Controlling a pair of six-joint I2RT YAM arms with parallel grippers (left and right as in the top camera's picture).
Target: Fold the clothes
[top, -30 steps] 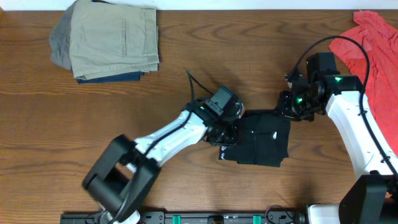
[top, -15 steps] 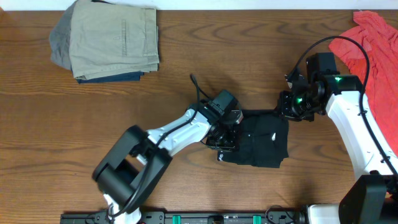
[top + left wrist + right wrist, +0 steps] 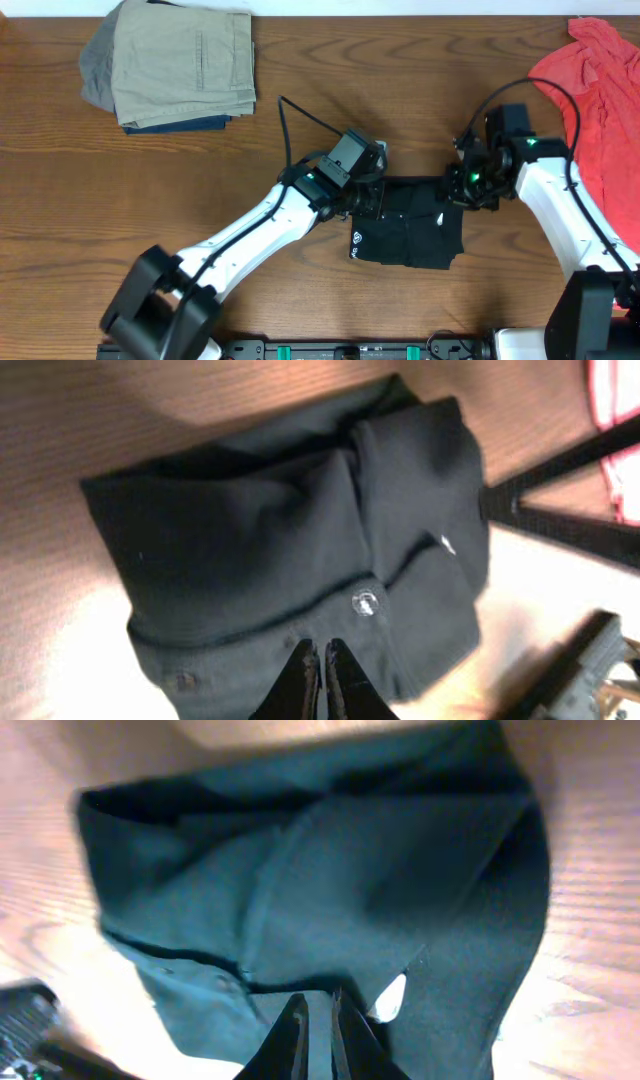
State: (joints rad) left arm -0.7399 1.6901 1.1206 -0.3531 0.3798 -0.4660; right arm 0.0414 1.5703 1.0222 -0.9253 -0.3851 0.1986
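The black shirt point(image 3: 420, 225) lies folded into a small rectangle at the table's middle, white lettering point(image 3: 358, 240) at its left edge. My left gripper point(image 3: 368, 192) is at the shirt's upper left corner. In the left wrist view its fingers point(image 3: 320, 652) are shut, empty, just above the shirt point(image 3: 250, 540) near the small white logo point(image 3: 365, 601). My right gripper point(image 3: 455, 187) is at the shirt's upper right corner. In the right wrist view its fingers point(image 3: 315, 1007) are shut over the shirt point(image 3: 330, 870), holding nothing that shows.
A pile of folded khaki, grey and navy garments point(image 3: 180, 65) lies at the back left. A coral-red shirt point(image 3: 600, 90) lies crumpled at the right edge, behind the right arm. The wooden table point(image 3: 120, 210) surrounds the shirt.
My left gripper has drawn back from the shirt's left part toward its upper left corner, and the left arm has swung. My right gripper has shifted slightly toward the table's front. The shirt stays folded.
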